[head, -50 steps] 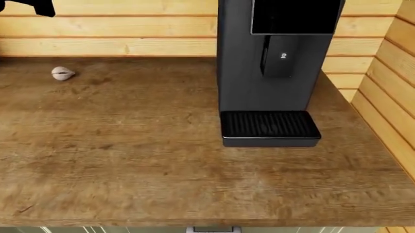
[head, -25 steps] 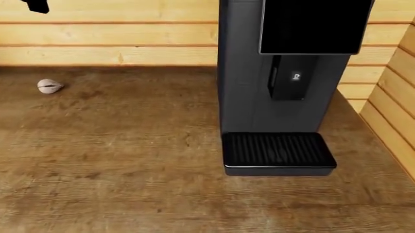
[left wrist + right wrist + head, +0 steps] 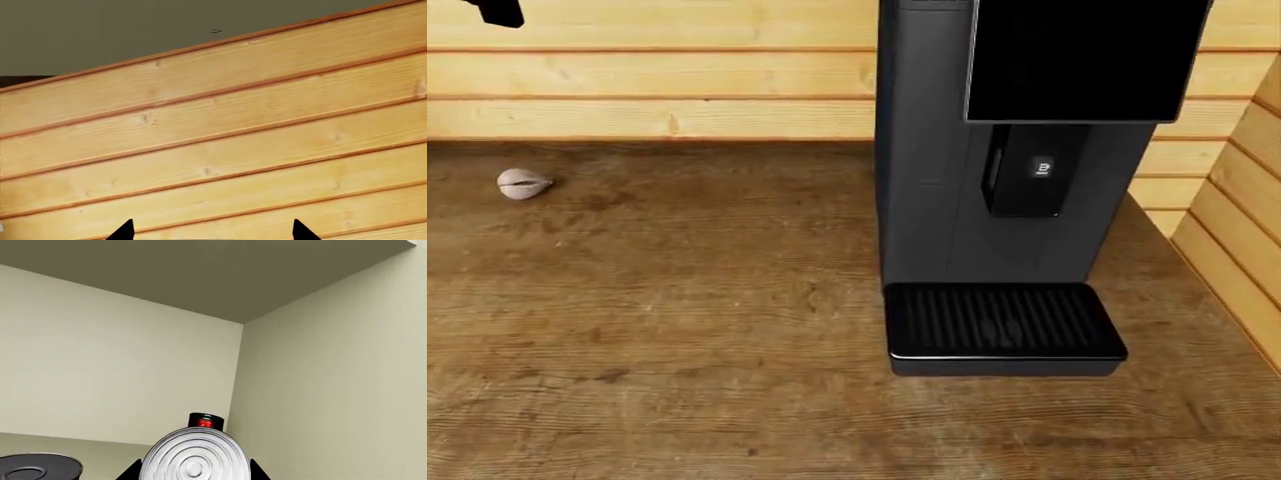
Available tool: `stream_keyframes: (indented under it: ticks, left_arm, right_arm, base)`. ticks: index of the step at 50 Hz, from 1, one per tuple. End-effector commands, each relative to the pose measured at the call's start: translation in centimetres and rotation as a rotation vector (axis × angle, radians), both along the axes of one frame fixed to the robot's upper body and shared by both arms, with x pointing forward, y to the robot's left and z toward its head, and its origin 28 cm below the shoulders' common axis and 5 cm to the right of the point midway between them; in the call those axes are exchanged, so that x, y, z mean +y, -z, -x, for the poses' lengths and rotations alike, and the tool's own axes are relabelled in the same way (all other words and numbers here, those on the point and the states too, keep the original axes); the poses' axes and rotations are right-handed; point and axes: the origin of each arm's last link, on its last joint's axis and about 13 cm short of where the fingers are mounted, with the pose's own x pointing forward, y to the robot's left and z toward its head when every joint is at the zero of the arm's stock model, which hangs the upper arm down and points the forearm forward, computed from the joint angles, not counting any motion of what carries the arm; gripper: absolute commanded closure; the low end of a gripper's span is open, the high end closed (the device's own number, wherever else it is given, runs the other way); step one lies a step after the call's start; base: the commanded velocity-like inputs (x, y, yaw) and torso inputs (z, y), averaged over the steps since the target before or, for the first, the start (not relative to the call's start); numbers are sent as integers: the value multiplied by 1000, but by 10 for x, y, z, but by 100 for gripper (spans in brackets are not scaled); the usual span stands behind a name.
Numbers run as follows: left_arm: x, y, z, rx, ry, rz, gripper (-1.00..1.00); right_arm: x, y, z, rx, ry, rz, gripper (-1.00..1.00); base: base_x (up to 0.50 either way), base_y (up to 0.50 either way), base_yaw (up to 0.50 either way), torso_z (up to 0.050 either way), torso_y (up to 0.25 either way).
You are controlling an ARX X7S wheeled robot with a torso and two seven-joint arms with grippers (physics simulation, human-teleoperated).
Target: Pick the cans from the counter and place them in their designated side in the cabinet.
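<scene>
Cans show only in the right wrist view: a cylinder with a ridged silver lid (image 3: 194,458) sits between the two dark fingertips of the right gripper (image 3: 193,475), which appear closed against its sides. Just past its lid, a small red can with a dark top (image 3: 205,421) stands in the rear corner of a pale sage-green cabinet interior (image 3: 120,370). Beside the held can, part of a grey round lid of another can (image 3: 37,470) is cut off by the picture's edge. In the left wrist view, the left gripper (image 3: 212,232) shows two dark fingertips spread wide with nothing between them, facing a pale wood-plank wall (image 3: 220,145). In the head view, the brown wood-grain counter (image 3: 667,330) carries a tall dark grey coffee machine with a ribbed drip tray (image 3: 1008,180) at about three o'clock and a small pale garlic bulb (image 3: 523,183) at about ten o'clock.
</scene>
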Motion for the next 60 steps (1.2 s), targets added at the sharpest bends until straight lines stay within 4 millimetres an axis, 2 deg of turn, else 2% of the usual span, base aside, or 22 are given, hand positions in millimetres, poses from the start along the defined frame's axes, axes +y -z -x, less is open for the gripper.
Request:
stream_keyframes:
  ticks: [1, 9, 10, 41, 60]
  left_arm:
    - [0, 2, 0, -2, -6, 2, -100]
    - [-1, 2, -1, -3, -6, 2, -100]
    - [-1, 3, -1, -3, -7, 2, -100]
    - [1, 2, 0, -12, -12, 13, -100]
    - [-4, 7, 4, -25, 20, 24, -100]
  right_arm:
    - [0, -5, 4, -23, 3, 16, 100]
    - [0, -5, 4, -23, 3, 16, 100]
    - [0, -5, 4, -23, 3, 16, -100]
    - [0, -5, 4, -23, 3, 16, -100]
    - [0, -5, 4, -23, 3, 16, -100]
  base:
    - [0, 0, 0, 0, 0]
    - [0, 0, 0, 0, 0]
    - [0, 0, 0, 0, 0]
    - [0, 0, 0, 0, 0]
    - [-380, 3, 0, 0, 1]
